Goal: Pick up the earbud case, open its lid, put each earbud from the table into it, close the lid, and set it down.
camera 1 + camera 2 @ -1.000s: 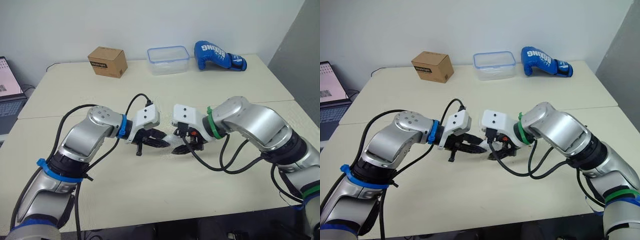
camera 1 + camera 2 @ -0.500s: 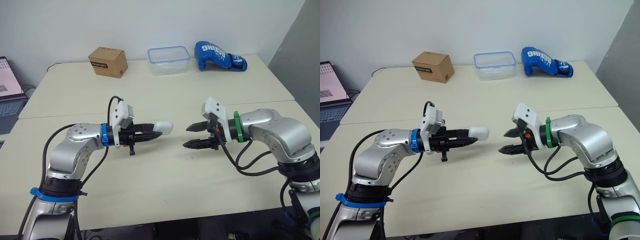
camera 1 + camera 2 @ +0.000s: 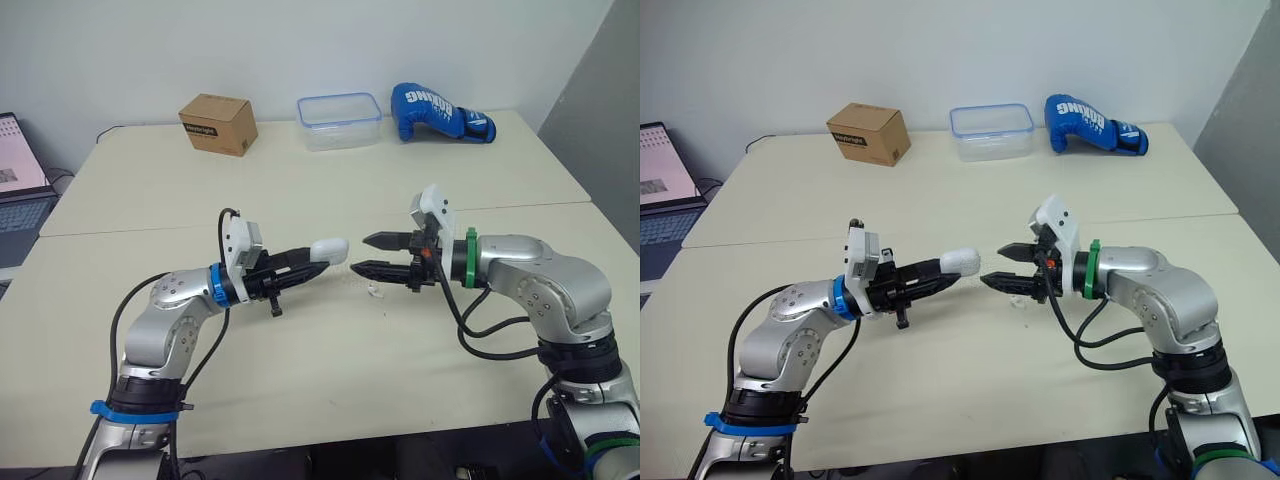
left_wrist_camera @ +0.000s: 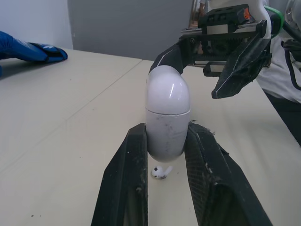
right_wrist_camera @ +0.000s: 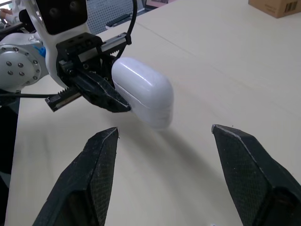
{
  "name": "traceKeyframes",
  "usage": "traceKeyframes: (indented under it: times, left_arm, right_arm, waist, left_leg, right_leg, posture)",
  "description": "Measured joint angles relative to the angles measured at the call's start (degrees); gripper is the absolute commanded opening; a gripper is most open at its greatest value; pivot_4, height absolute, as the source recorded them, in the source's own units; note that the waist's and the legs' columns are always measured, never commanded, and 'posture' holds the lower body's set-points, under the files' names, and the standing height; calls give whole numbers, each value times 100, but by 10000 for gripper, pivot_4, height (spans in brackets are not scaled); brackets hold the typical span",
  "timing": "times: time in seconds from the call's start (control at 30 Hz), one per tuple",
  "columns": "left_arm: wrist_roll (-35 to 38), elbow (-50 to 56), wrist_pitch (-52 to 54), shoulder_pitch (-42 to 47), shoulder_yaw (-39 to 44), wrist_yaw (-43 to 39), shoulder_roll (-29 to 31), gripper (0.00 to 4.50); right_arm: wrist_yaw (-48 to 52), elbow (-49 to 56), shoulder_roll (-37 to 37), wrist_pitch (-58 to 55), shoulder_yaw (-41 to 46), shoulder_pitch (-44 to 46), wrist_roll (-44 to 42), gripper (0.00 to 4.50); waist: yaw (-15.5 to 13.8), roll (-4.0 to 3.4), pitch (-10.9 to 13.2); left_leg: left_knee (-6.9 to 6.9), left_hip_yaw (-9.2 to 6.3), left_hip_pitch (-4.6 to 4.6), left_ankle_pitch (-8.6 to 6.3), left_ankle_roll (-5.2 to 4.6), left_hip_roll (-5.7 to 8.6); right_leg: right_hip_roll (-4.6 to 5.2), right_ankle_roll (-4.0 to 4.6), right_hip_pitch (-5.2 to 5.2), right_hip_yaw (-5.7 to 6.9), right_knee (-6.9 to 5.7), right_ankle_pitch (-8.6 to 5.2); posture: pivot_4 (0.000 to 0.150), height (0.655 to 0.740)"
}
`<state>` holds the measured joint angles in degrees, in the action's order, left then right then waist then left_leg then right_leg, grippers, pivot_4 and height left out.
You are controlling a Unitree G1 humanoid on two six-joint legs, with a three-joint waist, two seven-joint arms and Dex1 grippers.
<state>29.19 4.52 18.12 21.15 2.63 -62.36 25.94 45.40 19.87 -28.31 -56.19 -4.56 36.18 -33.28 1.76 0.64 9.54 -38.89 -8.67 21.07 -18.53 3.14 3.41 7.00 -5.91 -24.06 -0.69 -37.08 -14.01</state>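
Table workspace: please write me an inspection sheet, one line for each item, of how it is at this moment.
Surface: beige table, with a seam across it.
Job's things: white earbud case, lid shut, held above the table; one earbud lies on the table below the gap between the grippers.
Clutter: cardboard box, clear container and blue boxing glove along the far edge.
Grippers: left gripper shut on the earbud case; right gripper has its jaws open, facing the case, apart from it.
Cables: black cables loop off both forearms.
Surroundings: laptop at the robot's left; white wall behind.
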Motion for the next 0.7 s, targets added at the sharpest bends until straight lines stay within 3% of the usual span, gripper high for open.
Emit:
traceKeyframes:
  times: [0.7]
  left_arm:
    - [555,-108,512,196,-12,-575,191,7224]
  right_arm:
    - [-190,-15,289,87,-112,18,40,32844]
  waist:
    - [8,0,0]
  left_leg:
    - [1,-1,-1,0,0,0]
  right_leg:
    - [-1,0,0,-1,0,0]
  posture:
    - [1500,7307]
